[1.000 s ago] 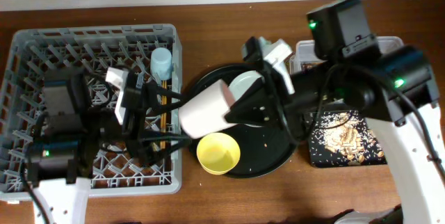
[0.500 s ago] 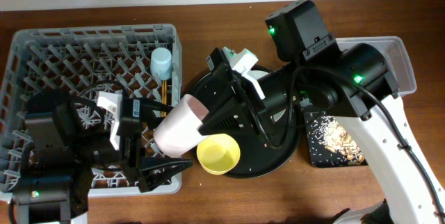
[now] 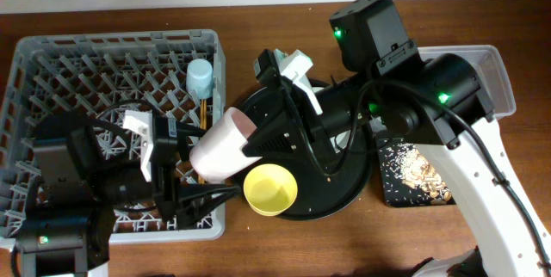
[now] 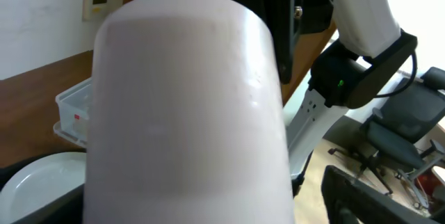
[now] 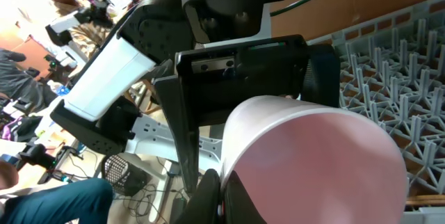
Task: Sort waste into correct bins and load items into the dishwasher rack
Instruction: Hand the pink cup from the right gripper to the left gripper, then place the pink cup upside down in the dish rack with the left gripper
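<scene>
My right gripper (image 3: 251, 145) is shut on the rim of the pink cup (image 3: 217, 150), pinching it between its fingers (image 5: 221, 197). It holds the cup on its side above the right edge of the grey dishwasher rack (image 3: 52, 62). My left gripper (image 3: 196, 172) is open, with the cup's base between its fingers; the cup (image 4: 188, 106) fills the left wrist view. The yellow bowl (image 3: 270, 188) sits on the round black tray (image 3: 344, 195). The light blue cup (image 3: 200, 76) and the chopsticks (image 3: 203, 120) are in the rack. The pale plate (image 4: 28, 182) is mostly hidden under my right arm.
The shallow black tray (image 3: 392, 193) with tan food scraps (image 3: 417, 174) lies at the right. The clear tub (image 3: 501, 83) stands behind it, partly under my right arm. The rack's upright pegs show behind the cup in the right wrist view (image 5: 389, 64).
The right arm carried the pink cup left from the round tray to the rack's edge. The left gripper drew back, then came up around the cup's base.
</scene>
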